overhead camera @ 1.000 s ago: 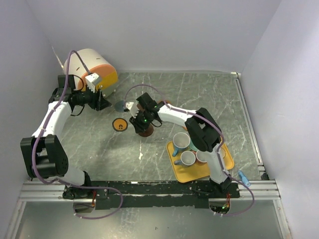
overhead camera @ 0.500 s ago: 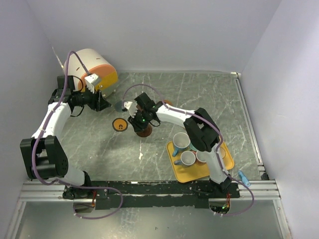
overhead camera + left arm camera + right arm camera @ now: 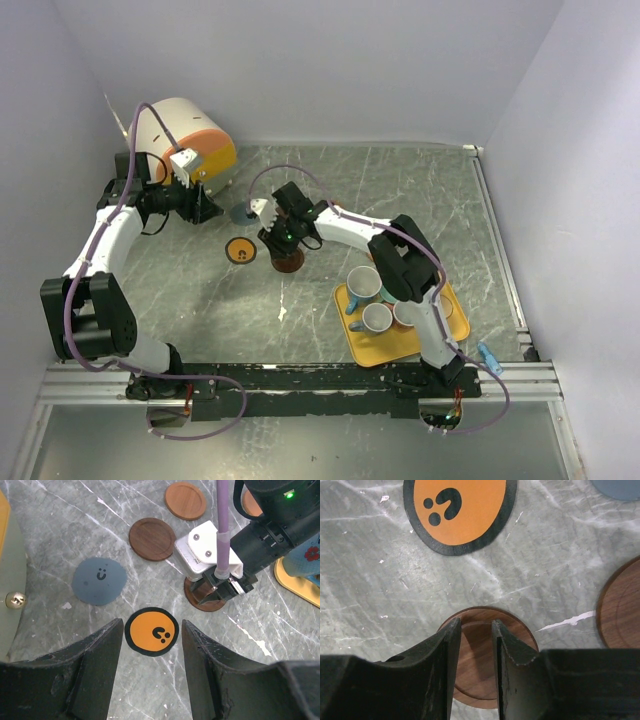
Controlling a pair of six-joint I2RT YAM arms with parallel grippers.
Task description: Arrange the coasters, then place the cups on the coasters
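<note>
Reddish-brown wood fills the narrow gap between the fingers of the right end effector (image 3: 476, 625). That is the reddish-brown coaster (image 3: 476, 680), lying flat on the grey marbled surface (image 3: 400, 200) near its middle. The fingertips come down on the coaster's far rim. The jaws stand slightly apart with nothing clamped between them.

The right arm (image 3: 350, 232) reaches from its base at the near right, leftward over the surface, with its wrist bent downward. The left arm (image 3: 105, 235) runs up the left side and folds rightward at the elbow. Its left end effector (image 3: 212, 208) hangs above the surface beside the white-and-orange cylinder (image 3: 185, 140). Its jaws are spread wide and grip nothing.

In the left wrist view, the orange coaster (image 3: 151, 631), black-rimmed, sits framed between those fingers, well below them. Near the orange coaster lie the slate-blue coaster (image 3: 99, 581) and the dark brown coaster (image 3: 152, 539). Further back are two lighter wooden coasters (image 3: 185, 500), one of them partly hidden behind the right arm.

The yellow tray (image 3: 385, 345) sits at the near right and holds the cups (image 3: 364, 283). Three pale interiors show upright, and the right arm covers part of the tray. No cup stands on a coaster.
</note>
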